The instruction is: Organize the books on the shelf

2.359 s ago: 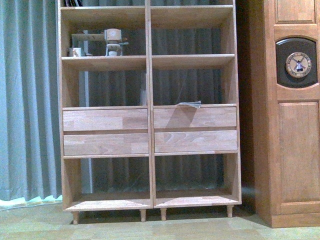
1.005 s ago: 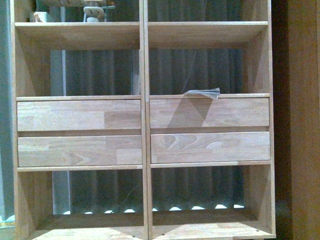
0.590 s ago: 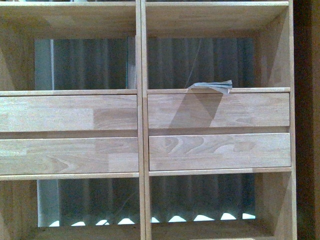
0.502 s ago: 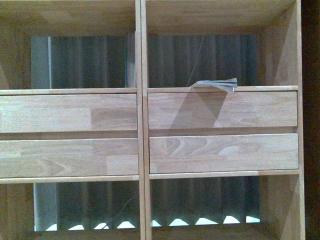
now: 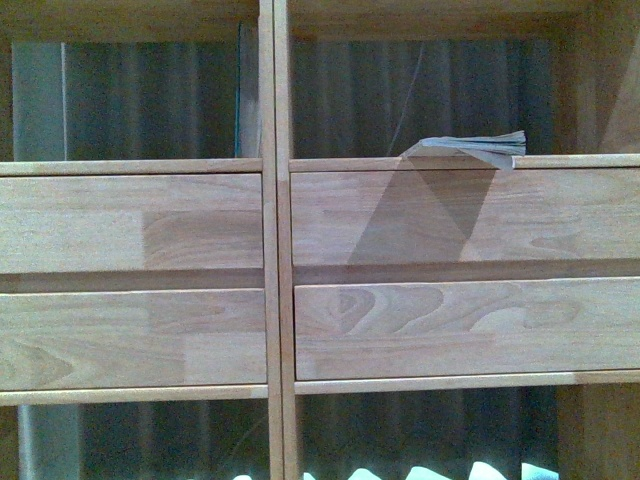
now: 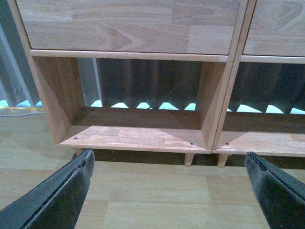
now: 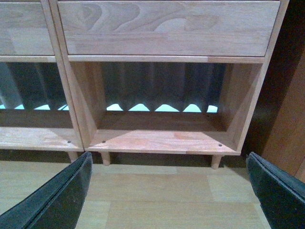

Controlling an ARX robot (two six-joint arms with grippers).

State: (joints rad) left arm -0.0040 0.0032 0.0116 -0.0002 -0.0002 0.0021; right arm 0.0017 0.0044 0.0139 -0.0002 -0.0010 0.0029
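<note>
**Arm pose.** Neither arm appears in the front view. In the left wrist view the left gripper (image 6: 167, 160) is held low over the wood floor (image 6: 157, 195). It faces the shelf (image 5: 150, 166) and stops short of it, aimed at the bottom compartment left of the central divider (image 5: 273, 300). Its two black fingers (image 6: 62, 195) are spread wide with nothing between them. The right gripper (image 7: 168, 157) mirrors this pose at the bottom compartment right of the central divider. Its fingers (image 7: 59, 195) are equally wide apart and empty.

**Task items.** The pale paperback (image 5: 470, 148) lies flat on the ledge right of the central divider, directly above the upper right drawer front (image 5: 460, 215). Its near edge slightly overhangs the ledge. The thin teal-edged book (image 5: 242, 90) stands upright just left of the central divider, against it.

**Change from earlier frames.**
- The front camera is now much closer to the shelf.
- The drawer fronts fill most of the view.
- The upper shelves, the peg legs and the redder cabinet are out of frame.
- Both books keep their places relative to the central divider.
</note>
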